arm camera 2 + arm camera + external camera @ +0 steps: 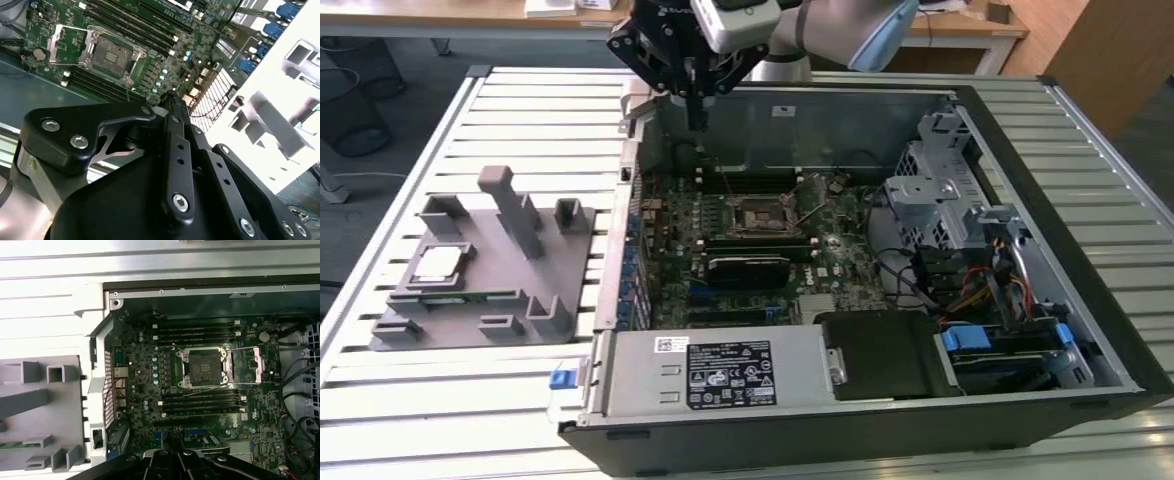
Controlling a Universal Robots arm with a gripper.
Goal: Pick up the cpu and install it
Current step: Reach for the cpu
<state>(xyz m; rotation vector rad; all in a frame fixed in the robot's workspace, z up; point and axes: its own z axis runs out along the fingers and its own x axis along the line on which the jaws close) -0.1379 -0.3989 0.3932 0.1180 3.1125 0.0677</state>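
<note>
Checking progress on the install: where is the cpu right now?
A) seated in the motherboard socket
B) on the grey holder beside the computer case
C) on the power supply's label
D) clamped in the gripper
B: the cpu lies flat on the grey holder at the exterior view's left of the case, and the socket is open and empty.

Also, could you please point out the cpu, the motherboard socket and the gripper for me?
cpu (438, 264): exterior view, centre of its silver top.
socket (205, 367): first wrist view, middle of its dark centre.
gripper (698, 122): exterior view, tip of its jaws.
</note>
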